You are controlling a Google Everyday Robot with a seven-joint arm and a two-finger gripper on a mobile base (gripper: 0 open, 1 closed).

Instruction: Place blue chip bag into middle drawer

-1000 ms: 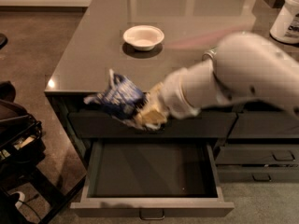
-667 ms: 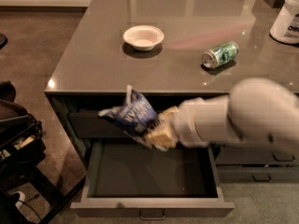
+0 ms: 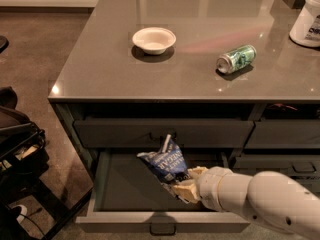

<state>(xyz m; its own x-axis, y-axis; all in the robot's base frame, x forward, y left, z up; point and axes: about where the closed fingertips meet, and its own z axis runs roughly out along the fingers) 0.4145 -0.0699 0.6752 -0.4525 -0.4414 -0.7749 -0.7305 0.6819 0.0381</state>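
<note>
The blue chip bag (image 3: 166,163), crumpled dark-blue foil with white lettering, is held upright inside the open middle drawer (image 3: 120,194), just above its dark floor. My gripper (image 3: 179,186) comes in from the lower right on a white arm and is shut on the bag's lower right end. The drawer is pulled out below the counter, with its front panel and small bar pull (image 3: 162,228) at the bottom edge of the view.
A white bowl (image 3: 154,39) and a green drink can (image 3: 236,59) lying on its side rest on the grey countertop (image 3: 100,69). A white tub (image 3: 306,20) stands at the far right. Shut drawers (image 3: 162,133) sit above and to the right. Dark bags (image 3: 15,134) lie on the floor at left.
My arm has dropped from the counter's edge down into the open drawer, carrying the chip bag with it. The green can has come into view on the counter.
</note>
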